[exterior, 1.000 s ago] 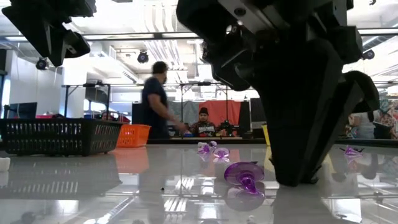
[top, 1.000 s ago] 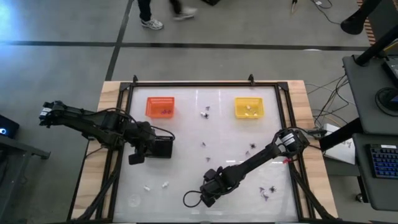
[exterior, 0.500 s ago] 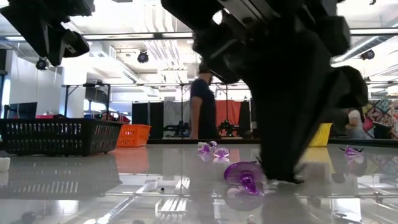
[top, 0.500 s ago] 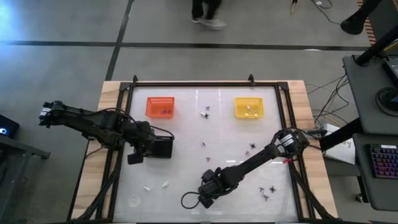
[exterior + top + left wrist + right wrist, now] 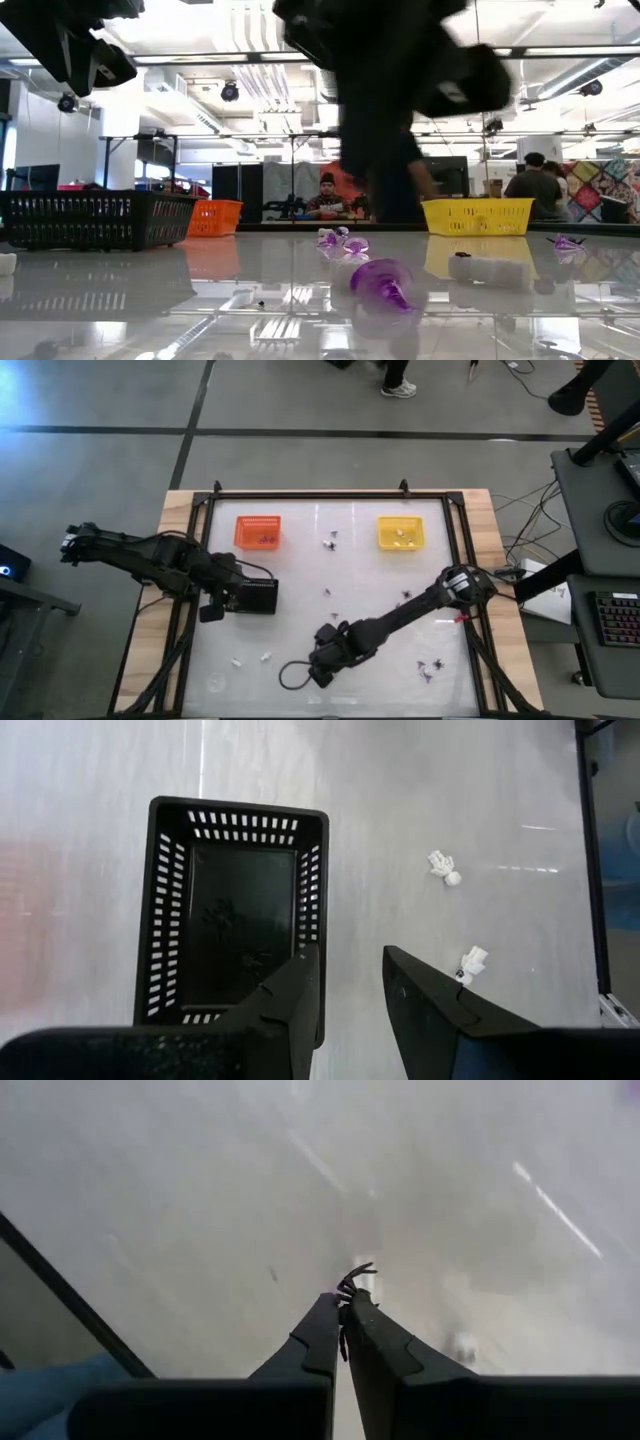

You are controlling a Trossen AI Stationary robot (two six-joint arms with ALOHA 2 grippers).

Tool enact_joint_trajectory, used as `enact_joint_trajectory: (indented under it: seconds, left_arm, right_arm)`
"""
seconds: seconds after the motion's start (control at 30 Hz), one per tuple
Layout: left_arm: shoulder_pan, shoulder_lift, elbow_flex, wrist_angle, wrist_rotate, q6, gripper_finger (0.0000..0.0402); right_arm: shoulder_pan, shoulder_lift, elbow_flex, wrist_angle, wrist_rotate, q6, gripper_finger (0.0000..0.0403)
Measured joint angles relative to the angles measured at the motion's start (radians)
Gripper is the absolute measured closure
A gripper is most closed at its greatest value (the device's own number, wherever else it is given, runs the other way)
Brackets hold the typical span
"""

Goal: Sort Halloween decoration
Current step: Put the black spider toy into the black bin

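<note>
Black item: spider trinket (image 5: 352, 1276), pinched at my right gripper (image 5: 343, 1312) tips, above the table's (image 5: 300, 560) near edge, centre.
Pincer state: clenched thin on the spider's legs.
Handling, my judgement: lift straight, carry slowly to the black tray at the left; the hold looks slight.
Left gripper (image 5: 350, 982): parted, empty, beside the black tray (image 5: 235, 925).

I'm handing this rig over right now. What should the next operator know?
Right gripper: shut on a dark spider, low over the table's near middle.
Left gripper: open, empty, beside the black tray.
Orange basket holds dark trinkets, yellow basket holds whitish ones.
Left: spiders mid-table and near right, white pieces near left.
</note>
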Motion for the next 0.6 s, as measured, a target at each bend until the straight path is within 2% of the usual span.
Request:
enact_joint_trajectory:
  seconds: [0.23, 0.6]
  left_arm:
    - [0.0, -0.017, 0.0, -0.002, 0.0, 0.0, 0.0306]
    - [-0.001, -0.08, 0.0, -0.015, -0.019, 0.0, 0.0306]
  right_arm:
    - [-0.096, -0.001, 0.071, 0.027, 0.079, -0.121, 0.0392]
    - [-0.232, 0.003, 0.069, 0.331, 0.08, -0.297, 0.0392]
